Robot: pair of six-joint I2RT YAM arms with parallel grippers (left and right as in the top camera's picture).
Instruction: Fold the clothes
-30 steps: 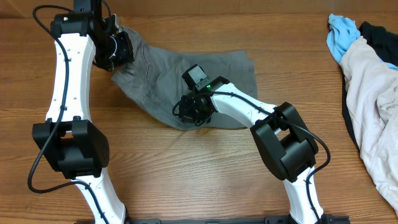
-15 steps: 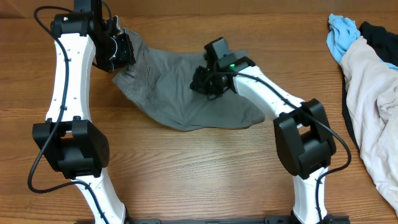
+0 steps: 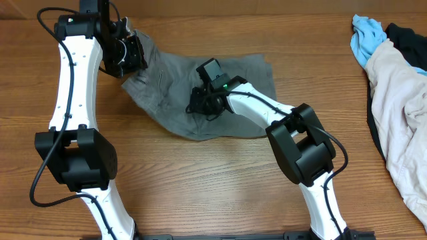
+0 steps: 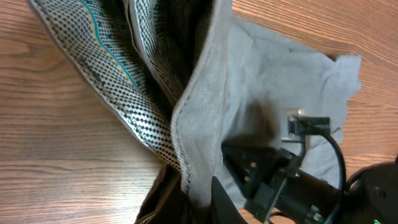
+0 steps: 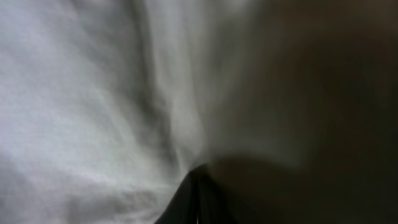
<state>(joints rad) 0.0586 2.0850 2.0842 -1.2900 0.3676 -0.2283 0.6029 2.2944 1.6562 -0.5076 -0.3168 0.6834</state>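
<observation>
The grey shorts [image 3: 247,80] lie spread on the wooden table at the back centre. My left gripper [image 3: 132,55] is shut on the waistband at their upper left corner. In the left wrist view the fingers [image 4: 196,200] pinch the grey edge, with the pale speckled lining [image 4: 134,93] hanging open above. My right gripper [image 3: 200,104] is low on the middle of the shorts. In the right wrist view its fingertips [image 5: 198,186] are closed together, with grey fabric [image 5: 93,93] creasing towards them.
A pale pinkish-white garment [image 3: 400,113] lies heaped at the right edge, with a light blue cloth [image 3: 365,37] and a dark cloth [image 3: 408,37] behind it. Bare wooden table [image 3: 200,180] lies in front of the shorts.
My right gripper went from the shorts' front edge up to their right middle, then back left to the centre, shifting the right side of the cloth. The left gripper has kept its hold.
</observation>
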